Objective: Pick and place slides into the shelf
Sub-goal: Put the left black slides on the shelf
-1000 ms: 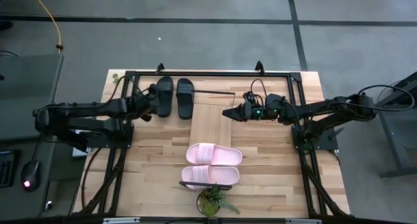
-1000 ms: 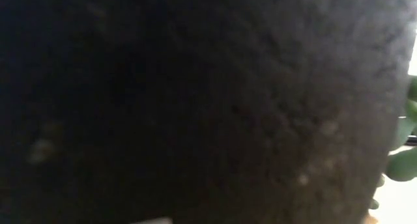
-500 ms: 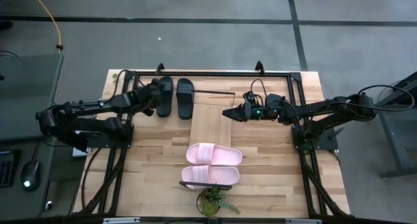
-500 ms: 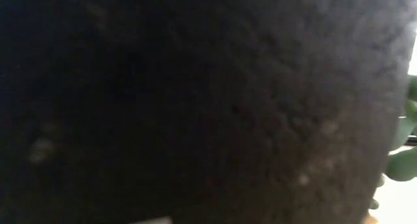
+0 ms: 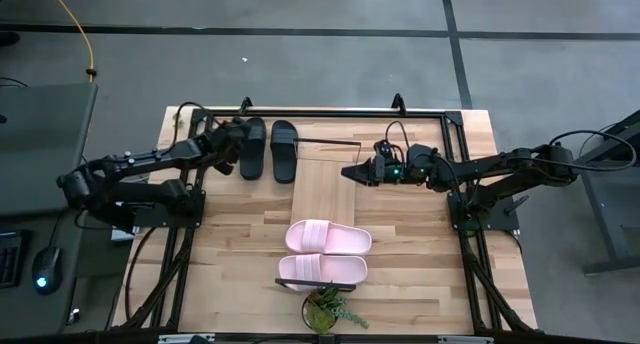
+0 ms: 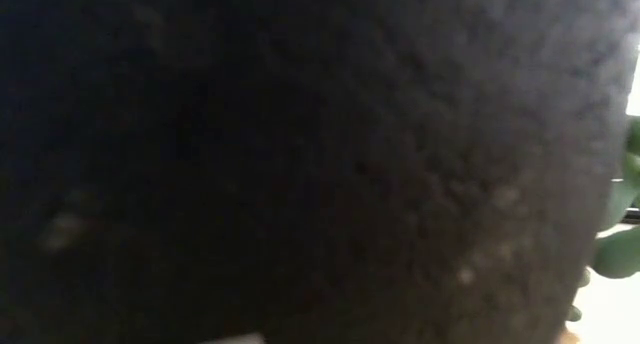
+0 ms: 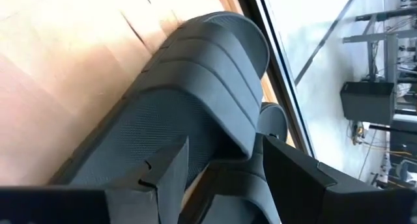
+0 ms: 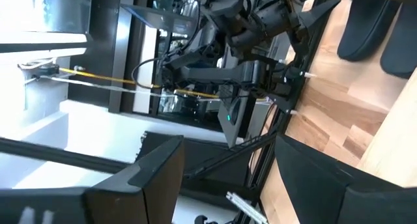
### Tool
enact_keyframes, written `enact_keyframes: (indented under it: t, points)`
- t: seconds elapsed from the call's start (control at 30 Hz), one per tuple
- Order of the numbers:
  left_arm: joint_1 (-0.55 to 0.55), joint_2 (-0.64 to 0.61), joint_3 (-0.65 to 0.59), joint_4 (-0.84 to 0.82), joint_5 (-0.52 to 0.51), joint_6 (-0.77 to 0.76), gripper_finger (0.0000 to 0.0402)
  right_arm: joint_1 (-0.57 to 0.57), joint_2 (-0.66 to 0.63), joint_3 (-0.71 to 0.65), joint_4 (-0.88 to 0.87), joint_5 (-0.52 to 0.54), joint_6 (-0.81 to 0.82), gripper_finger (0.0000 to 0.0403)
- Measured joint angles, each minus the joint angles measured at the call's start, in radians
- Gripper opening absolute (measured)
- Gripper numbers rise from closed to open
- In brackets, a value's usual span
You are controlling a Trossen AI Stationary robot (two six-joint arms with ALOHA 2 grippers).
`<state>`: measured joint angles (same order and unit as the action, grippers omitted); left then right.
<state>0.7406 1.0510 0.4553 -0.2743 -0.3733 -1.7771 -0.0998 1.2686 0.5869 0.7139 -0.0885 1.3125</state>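
Left gripper (image 5: pixel 240 136) at far-left corner, fingers apart astride left black slide (image 5: pixel 252 147), not clamped. Right gripper (image 5: pixel 352 172) hanging open mid-worktop over shelf (image 5: pixel 322 189). Pink slides (image 5: pixel 326 252) near front edge. Likely light, soft, flexible foam; best pinched across strap or sidewall.

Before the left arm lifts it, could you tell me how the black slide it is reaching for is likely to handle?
The black slide looks moulded from thick foam-like material, so probably light and fairly stiff. Its ribbed strap should give the left gripper some purchase. Lying flat on its sole beside its twin, it seems unlikely to roll.
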Motion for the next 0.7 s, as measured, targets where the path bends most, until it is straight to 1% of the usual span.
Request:
enact_keyframes:
  t: [0.17, 0.43, 0.7]
  points:
    - [-0.001, 0.051, 0.0, 0.082, 0.004, 0.0, 0.0182, 0.0, 0.0, 0.0, 0.0, 0.026, 0.0, 0.0231]
    - [0.0, 0.143, 0.0, 0.175, 0.004, -0.008, 0.0182, 0.0, 0.0, 0.0, 0.0, 0.025, 0.035, 0.0231]
    - [0.0, 0.179, 0.001, 0.223, -0.056, -0.012, 0.0182, 0.001, 0.0, 0.0, 0.0, 0.025, 0.041, 0.0231]
